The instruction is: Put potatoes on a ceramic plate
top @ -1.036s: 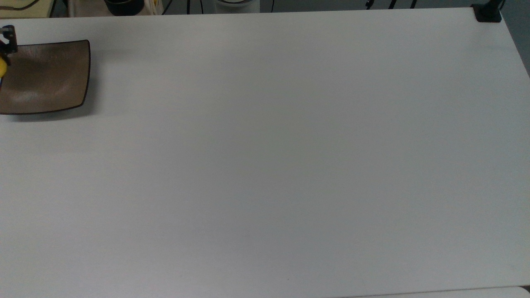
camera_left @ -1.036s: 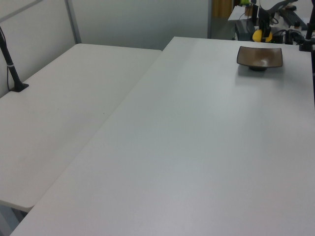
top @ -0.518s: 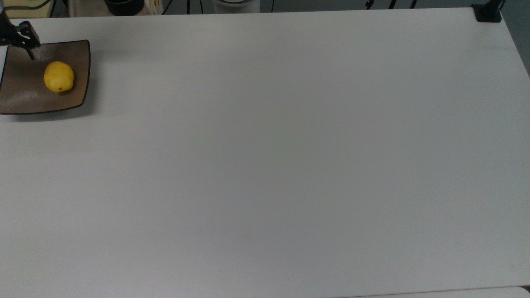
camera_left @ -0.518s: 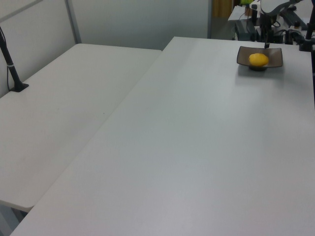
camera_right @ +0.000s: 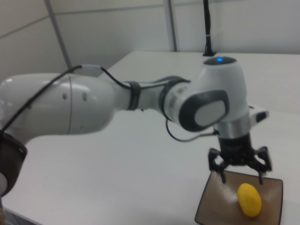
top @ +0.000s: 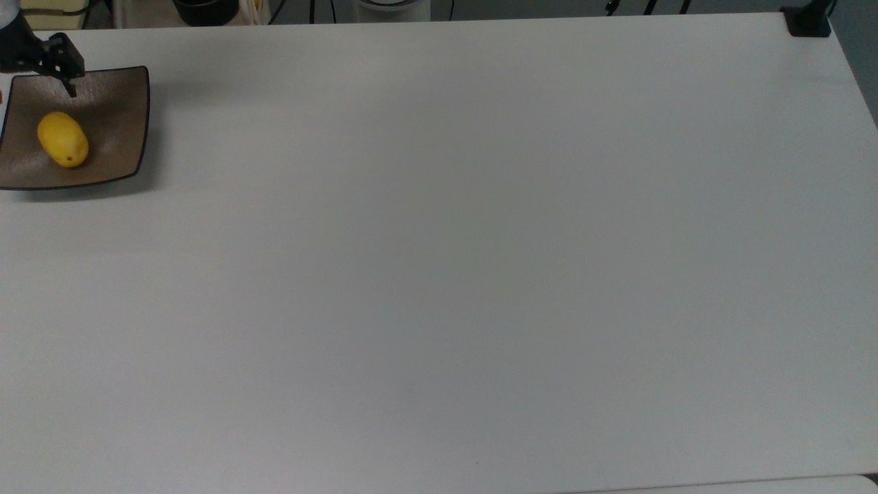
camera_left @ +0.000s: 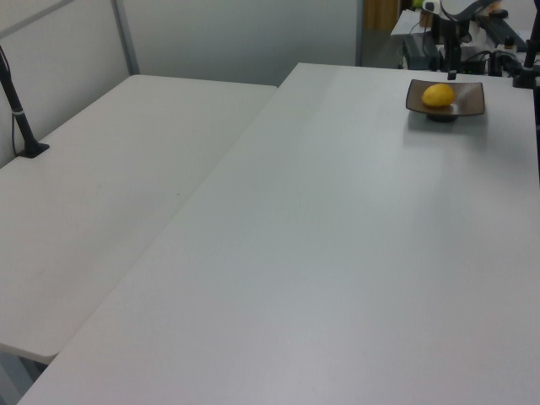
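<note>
The yellow potato (top: 62, 140) lies on the square brown ceramic plate (top: 116, 113) at the top view's far left, near the table's back edge. In the left view the potato (camera_left: 438, 95) rests on the plate (camera_left: 470, 102) at the far right. My gripper (camera_right: 240, 174) hangs open above the plate's (camera_right: 216, 204) rim with nothing between its fingers. The potato (camera_right: 249, 199) lies free just below it. In the top view the gripper (top: 59, 64) is over the plate's back edge, and in the left view the gripper (camera_left: 451, 67) is behind the plate.
The white table (top: 466, 261) stretches wide to the top view's right. A black clamp (top: 808, 22) sits at its back right corner. A second white table (camera_left: 110, 186) adjoins on the left view's left, with a black post (camera_left: 21, 126). Cables and equipment stand behind the plate.
A second ago the gripper held the potato over the plate. It has let go, and the potato rolled toward the top view's left on the plate. The gripper has lifted and shifted right.
</note>
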Available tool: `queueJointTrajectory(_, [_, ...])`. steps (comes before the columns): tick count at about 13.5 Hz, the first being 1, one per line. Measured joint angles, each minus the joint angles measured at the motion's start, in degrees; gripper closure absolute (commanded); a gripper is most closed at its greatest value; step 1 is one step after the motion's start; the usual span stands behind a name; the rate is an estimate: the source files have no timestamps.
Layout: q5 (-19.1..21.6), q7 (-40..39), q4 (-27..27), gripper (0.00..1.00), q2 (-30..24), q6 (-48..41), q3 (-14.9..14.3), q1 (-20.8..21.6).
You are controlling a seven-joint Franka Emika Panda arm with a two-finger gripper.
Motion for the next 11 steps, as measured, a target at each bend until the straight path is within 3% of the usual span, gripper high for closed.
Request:
queueJointTrajectory(4, [0.73,9.42,0.0,0.0,-4.19,-8.78,1.93,3.64])
queueJointTrajectory(11, [7.2,18.55,-0.04,0.0,-9.13,-22.56,2.67,13.43])
